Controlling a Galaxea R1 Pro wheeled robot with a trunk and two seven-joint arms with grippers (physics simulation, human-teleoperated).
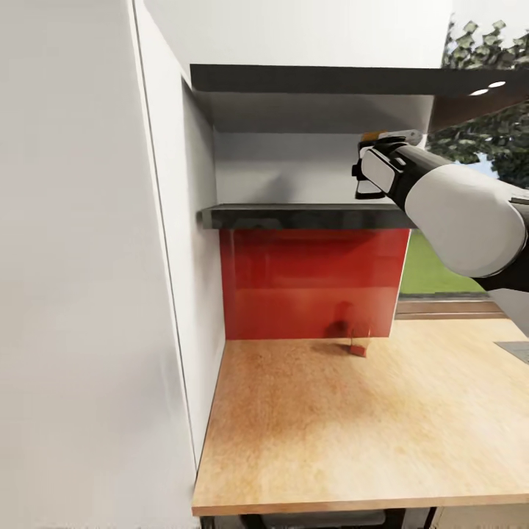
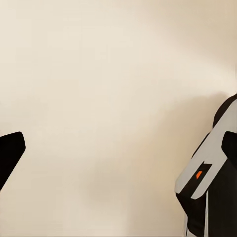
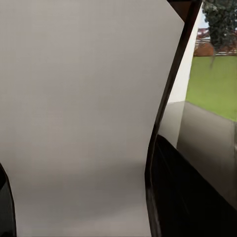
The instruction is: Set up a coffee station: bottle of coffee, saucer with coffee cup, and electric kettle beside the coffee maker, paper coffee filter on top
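The step in hand looks like fetching the bottle of coffee from the kitchen shelf (image 1: 308,215). The right arm (image 1: 455,213) is raised to the open space just above that dark shelf board, with its wrist end close to the back wall. A yellow-orange spot (image 1: 372,136) shows at the top of the wrist end, well above the shelf board. It may be the bottle's cap, but the rest of the bottle is hidden behind the arm, so I cannot say whether it stands on the shelf or is held.

I cannot tell the state of the right jaws: the right wrist view gives only the pale wall, a dark shelf edge and the lawn outside. The left jaws are clearer, since the left wrist view has two dark fingertips set apart against a plain cream surface.

The next move calls for a firm hold on the bottle, if it is not already held. It then needs lifting clear of the shelf board without knocking the upper shelf (image 1: 330,77) — and carrying down to the kitchen countertop (image 1: 345,426) below the shelf.

As for what holds what, the visible length of the shelf board is bare. On the counter below the shelf sits one small reddish thing (image 1: 358,350), just in front of the red back panel (image 1: 308,283); what it is I cannot make out.
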